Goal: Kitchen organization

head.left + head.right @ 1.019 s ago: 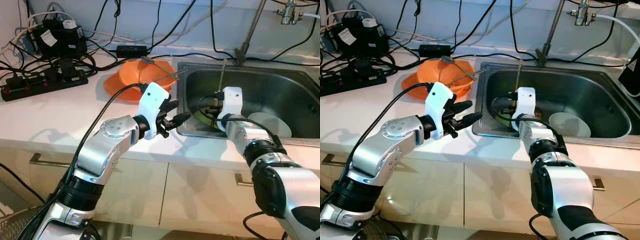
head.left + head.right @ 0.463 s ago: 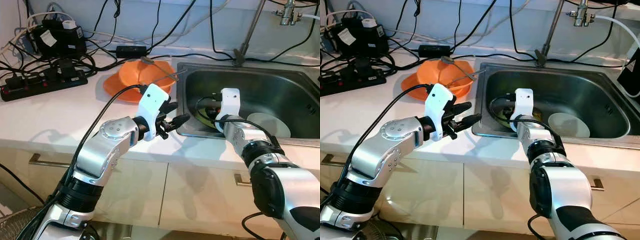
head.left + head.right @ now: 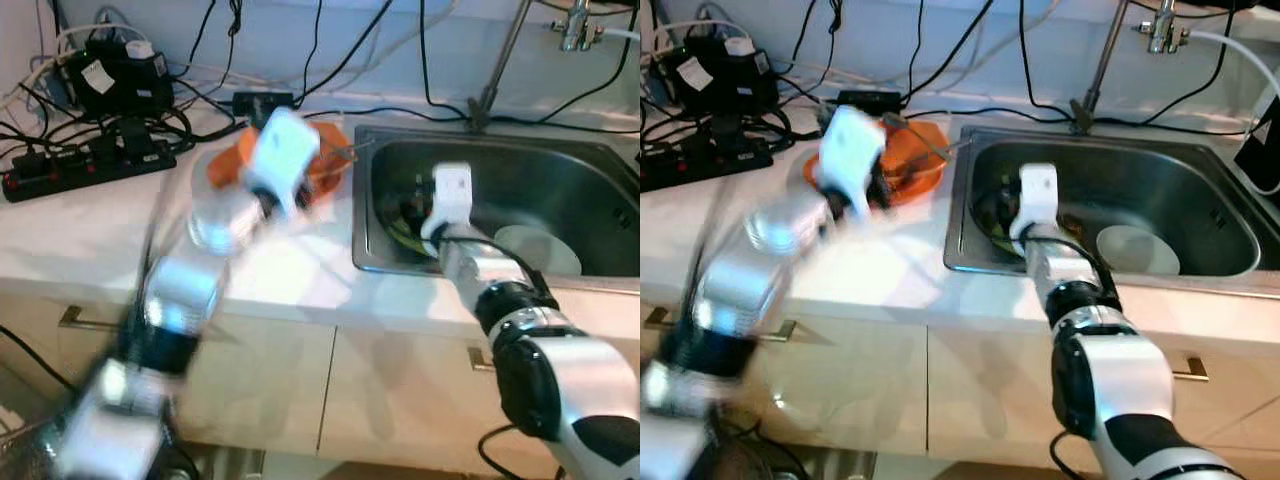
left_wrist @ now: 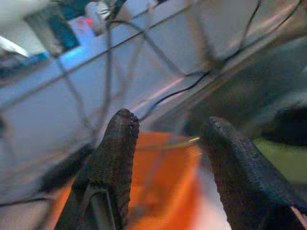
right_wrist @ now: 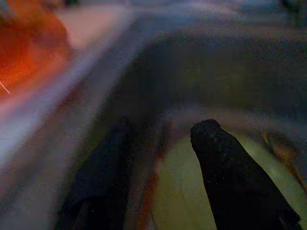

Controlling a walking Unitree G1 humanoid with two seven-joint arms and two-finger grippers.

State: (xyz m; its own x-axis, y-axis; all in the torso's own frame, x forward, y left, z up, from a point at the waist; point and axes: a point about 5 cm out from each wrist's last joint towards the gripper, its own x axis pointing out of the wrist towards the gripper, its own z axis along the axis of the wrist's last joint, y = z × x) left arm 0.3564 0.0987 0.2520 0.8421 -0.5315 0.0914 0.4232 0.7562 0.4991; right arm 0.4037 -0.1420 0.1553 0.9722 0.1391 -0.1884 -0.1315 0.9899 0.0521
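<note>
An orange bowl sits on the white counter just left of the steel sink, with a thin metal utensil resting across it. My left arm is motion-blurred above the counter. My left gripper is open and empty, and the orange bowl lies right past its fingers. My right arm reaches into the sink. My right gripper is open, low over a yellow-green plate on the sink floor, with nothing held. A white bowl lies in the sink to the plate's right.
A power strip, black adapters and many cables crowd the back left of the counter. The faucet pole rises behind the sink. Cabinet drawers with metal handles run below the counter edge.
My left arm has swung quickly up and back from the sink's front corner toward the orange bowl and is now blurred. My right gripper has edged a little further back in the sink.
</note>
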